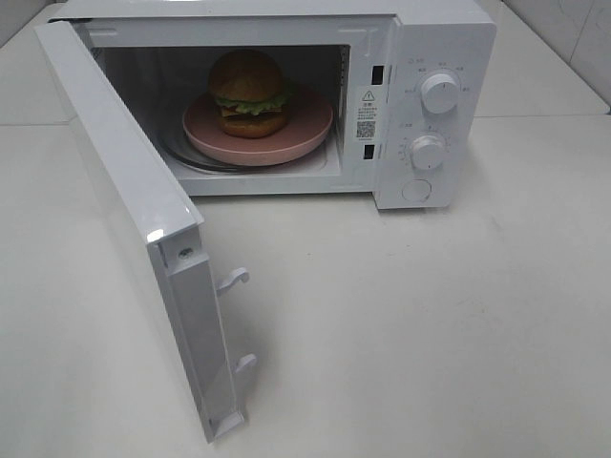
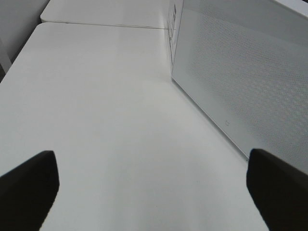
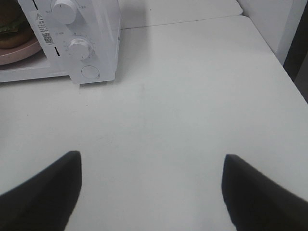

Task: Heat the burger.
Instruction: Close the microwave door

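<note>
Two black grippers hang over a plain white table (image 1: 430,334), and both are released, holding nothing. The left gripper (image 2: 150,159) has its fingers (image 2: 29,187) spread wide above bare tabletop, just beside the dotted outer face of the open door (image 1: 124,181) of a white microwave (image 1: 449,29). The right gripper (image 3: 150,159) is likewise spread, over the table in front of the control panel and well apart from it.

The tabletop is matte and off-white, with a soft sheen. A thin seam (image 1: 554,116) crosses it level with the microwave, and more white surface lies behind it. Pale wall tiles (image 1: 582,38) show at the far right corner of the room.

The microwave stands toward the back of the table, its door swung out to the left with two latch hooks (image 1: 232,279) on its edge. Inside the cavity, the burger (image 1: 248,91) sits upright on a pink plate (image 1: 315,124), which rests on the glass turntable (image 1: 189,162). Two round knobs (image 1: 439,93) and a round button (image 1: 417,190) line the panel at the right.
</note>
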`<state>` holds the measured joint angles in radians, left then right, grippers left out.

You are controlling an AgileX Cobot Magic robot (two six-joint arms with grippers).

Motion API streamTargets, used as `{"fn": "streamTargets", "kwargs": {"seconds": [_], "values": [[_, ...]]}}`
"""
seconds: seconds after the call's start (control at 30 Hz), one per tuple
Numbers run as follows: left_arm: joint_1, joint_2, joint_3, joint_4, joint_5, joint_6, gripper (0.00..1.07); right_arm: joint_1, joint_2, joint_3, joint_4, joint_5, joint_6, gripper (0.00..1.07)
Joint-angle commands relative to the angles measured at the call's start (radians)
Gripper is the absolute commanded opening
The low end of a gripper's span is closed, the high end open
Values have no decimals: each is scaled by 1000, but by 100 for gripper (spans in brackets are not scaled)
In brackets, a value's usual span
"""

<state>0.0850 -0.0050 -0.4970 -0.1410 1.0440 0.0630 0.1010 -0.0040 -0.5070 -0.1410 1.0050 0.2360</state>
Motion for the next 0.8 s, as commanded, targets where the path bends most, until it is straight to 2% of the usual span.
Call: {"fn": "streamTargets", "kwargs": {"seconds": [0.03,0.8], "values": [[-4,-21,2,-2,-8,0,98,-6,-29,4,6,2,-3,76],[-4,-21,2,-2,-8,0,98,-6,-29,3,6,2,-2,76]]}}
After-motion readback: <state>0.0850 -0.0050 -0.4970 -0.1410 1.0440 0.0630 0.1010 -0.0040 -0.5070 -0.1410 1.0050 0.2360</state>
